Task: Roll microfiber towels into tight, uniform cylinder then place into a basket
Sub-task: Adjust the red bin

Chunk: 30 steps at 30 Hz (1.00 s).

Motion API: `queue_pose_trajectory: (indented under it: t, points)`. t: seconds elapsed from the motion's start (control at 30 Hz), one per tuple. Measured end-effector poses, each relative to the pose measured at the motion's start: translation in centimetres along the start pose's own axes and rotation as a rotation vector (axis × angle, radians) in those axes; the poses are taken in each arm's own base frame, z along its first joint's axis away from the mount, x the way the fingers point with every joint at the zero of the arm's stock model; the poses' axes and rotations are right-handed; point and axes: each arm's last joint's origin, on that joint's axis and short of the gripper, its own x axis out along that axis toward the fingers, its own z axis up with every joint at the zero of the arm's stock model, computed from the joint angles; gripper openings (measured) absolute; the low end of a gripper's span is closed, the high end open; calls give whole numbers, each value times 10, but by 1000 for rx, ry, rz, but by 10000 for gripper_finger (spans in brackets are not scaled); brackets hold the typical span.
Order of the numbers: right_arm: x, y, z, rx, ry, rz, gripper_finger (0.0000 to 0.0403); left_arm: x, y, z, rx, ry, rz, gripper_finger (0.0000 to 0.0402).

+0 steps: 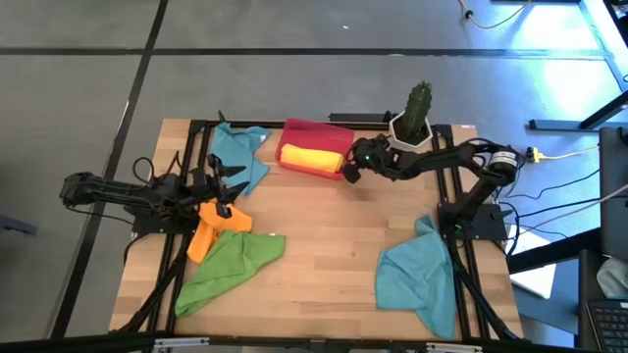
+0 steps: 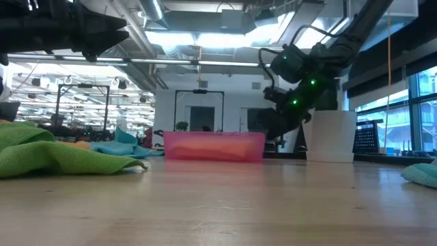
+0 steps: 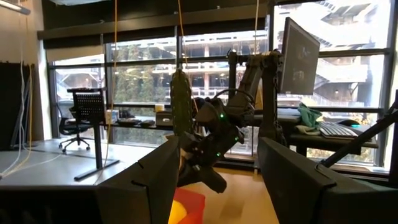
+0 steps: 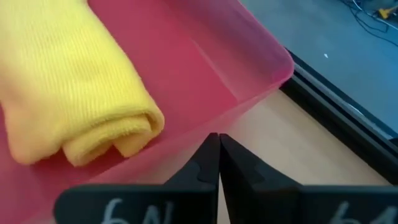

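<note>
On the near part of the table [image 1: 324, 255] lie two loose cloths: a green towel [image 1: 228, 267] at the near left and a large teal towel [image 1: 420, 277] at the near right, lying up against the right rail beside the right arm's base. Just beyond the green one sits an orange towel [image 1: 208, 227], crumpled and touching it, with the left gripper [image 1: 228, 192] hovering over it, its fingers half open and holding nothing. Farther left-back, a second, smaller teal towel [image 1: 239, 154] lies near the far edge.

At the far middle stands the red basket [image 1: 294, 129], and inside it lies one rolled yellow towel [image 4: 68, 93], a neat cylinder along the tray's length. The right gripper [image 4: 217, 163] is just at the basket's right end, fingers pressed together and empty, its tips just outside the rim. Right behind that arm stands a white hexagonal pot [image 1: 410, 130] with a cactus [image 1: 419, 103], close to the arm's wrist.

Counted: five towels — two teal, one green, one orange, one yellow — one basket, one pot.
</note>
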Motion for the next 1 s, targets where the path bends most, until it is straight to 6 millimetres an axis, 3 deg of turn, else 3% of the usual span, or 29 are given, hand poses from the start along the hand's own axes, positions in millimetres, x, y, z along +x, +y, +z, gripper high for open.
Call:
queue_pose_trajectory:
  t: [0.13, 0.27, 0.37, 0.53, 0.7, 0.87, 1.0]
  points:
    - [-14, 2, 8, -5, -38, 5, 13, 0, 0, -1, -7, 5, -1, 206]
    - [-41, 14, 14, -34, -78, 34, 13, 0, 0, -1, -7, 5, -2, 206]
    - [-62, 36, 15, -86, -121, 144, 13, 0, 0, -1, -10, 6, -2, 206]
    - [-79, 82, -3, -240, -102, 446, 13, 0, 0, -1, -27, 6, -2, 206]
    - [-71, 102, -24, -307, -42, 470, 13, 0, 0, -1, -59, 6, -8, 206]
    - [-46, 81, -24, -189, -5, 205, 13, 0, 0, -1, -36, 5, -8, 206]
    - [-32, 65, -19, -105, -3, 140, 13, 0, 0, -1, -33, 5, -8, 206]
